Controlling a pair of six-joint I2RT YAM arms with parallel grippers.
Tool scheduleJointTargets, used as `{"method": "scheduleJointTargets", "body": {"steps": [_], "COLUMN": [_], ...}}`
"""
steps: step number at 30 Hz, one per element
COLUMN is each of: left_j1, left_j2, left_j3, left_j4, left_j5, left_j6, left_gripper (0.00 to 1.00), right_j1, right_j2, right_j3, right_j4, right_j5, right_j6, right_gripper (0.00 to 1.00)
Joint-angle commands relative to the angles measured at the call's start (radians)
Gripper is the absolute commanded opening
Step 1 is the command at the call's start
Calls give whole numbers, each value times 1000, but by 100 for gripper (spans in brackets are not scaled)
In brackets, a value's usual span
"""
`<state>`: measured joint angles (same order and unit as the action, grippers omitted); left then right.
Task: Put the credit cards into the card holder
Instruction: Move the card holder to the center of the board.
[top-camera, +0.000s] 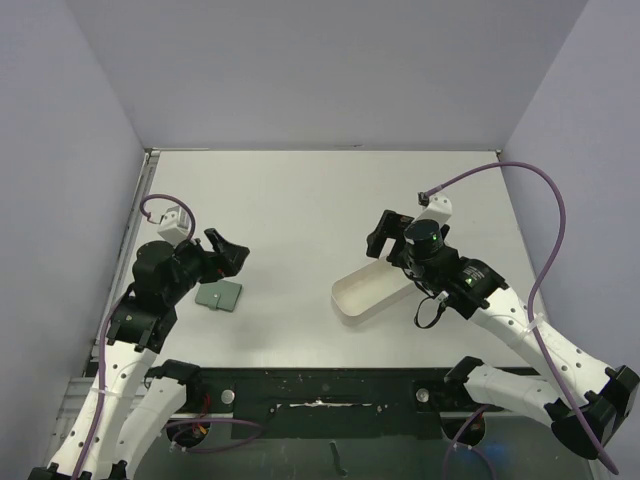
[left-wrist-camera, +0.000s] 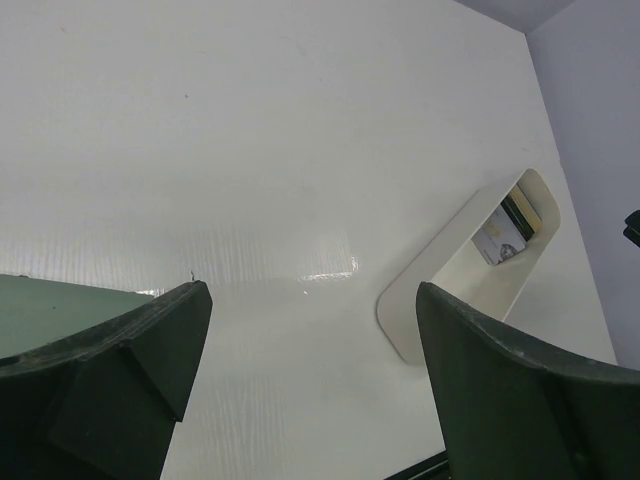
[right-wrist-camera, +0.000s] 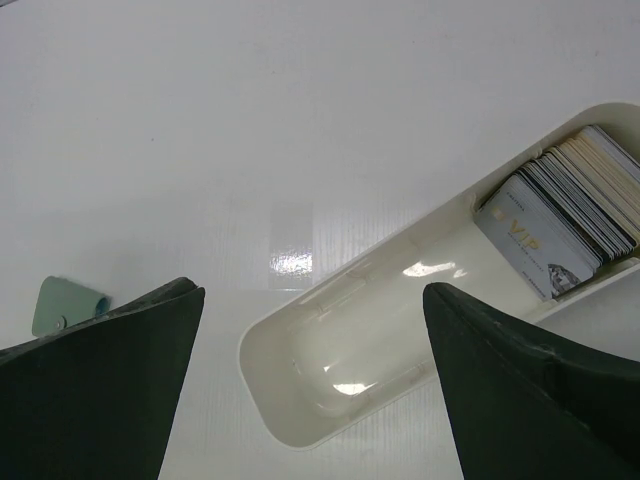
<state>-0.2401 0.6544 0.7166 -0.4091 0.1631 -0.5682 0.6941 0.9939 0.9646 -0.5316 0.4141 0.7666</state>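
The card holder (top-camera: 219, 295) is a small grey-green folded wallet lying flat on the white table, just below my left gripper (top-camera: 229, 254). In the left wrist view its green edge (left-wrist-camera: 60, 310) shows behind the left finger. My left gripper (left-wrist-camera: 312, 300) is open over bare table and holds nothing. The credit cards (right-wrist-camera: 570, 215) are stacked in the far end of a long white tray (right-wrist-camera: 260, 340), a silvery one on top. My right gripper (right-wrist-camera: 312, 300) hangs open above the tray's empty near end. In the top view the right arm hides the cards.
The white oval tray (top-camera: 362, 293) lies slanted at centre right, partly under my right gripper (top-camera: 386, 233). From the left wrist the tray (left-wrist-camera: 440, 270) and its cards (left-wrist-camera: 510, 225) show at far right. Grey walls bound the table on three sides.
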Motion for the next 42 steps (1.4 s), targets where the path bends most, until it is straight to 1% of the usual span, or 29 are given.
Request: {"method": "scheduleJointTargets", "body": {"steps": [1, 4, 10, 15, 20, 22, 24, 25, 27, 31, 34, 37, 39, 42], "left_j1": [6, 6, 5, 9, 41, 87, 143, 191, 237, 245, 245, 245, 245, 245], "left_j2": [-8, -5, 58, 144, 239, 287, 349, 390, 445, 503, 499, 464, 438, 420], "left_j3": [24, 17, -5, -1, 12, 12, 11, 9, 2, -26, -52, -115, -160, -211], "left_j4": [28, 27, -6, -51, -85, -113, -127, -129, -128, -90, -43, 53, 103, 144], "left_j5": [-13, -35, -152, -373, -509, -558, -559, -543, -520, -561, -580, -513, -484, -498], "left_j6": [-2, 2, -26, -162, -351, -413, -460, -480, -507, -519, -499, -452, -471, -504], "left_gripper": [83, 83, 83, 82, 75, 75, 75, 75, 75, 76, 77, 77, 77, 77], "right_j1": [-5, -6, -5, -6, -7, -7, -7, -6, -7, -7, -5, -7, -7, -8], "right_j2": [-1, -1, 2, -1, 1, 5, 1, -3, -18, -48, -77, -91, -89, -78], "right_j3": [25, 29, 29, 34, 40, 50, 54, 52, 44, 27, 5, -8, 1, 24], "right_j4": [39, 41, 55, 58, 104, 106, 107, 111, 126, 153, 179, 190, 179, 155], "right_j5": [17, 18, 14, 11, -14, -19, -22, -28, -46, -66, -73, -70, -53, -45], "right_j6": [-4, -6, -22, -35, -45, -47, -43, -43, -43, -41, -43, -52, -53, -55], "right_gripper": [97, 98, 98, 98, 98, 98, 98, 98, 98, 98, 98, 98, 98, 98]}}
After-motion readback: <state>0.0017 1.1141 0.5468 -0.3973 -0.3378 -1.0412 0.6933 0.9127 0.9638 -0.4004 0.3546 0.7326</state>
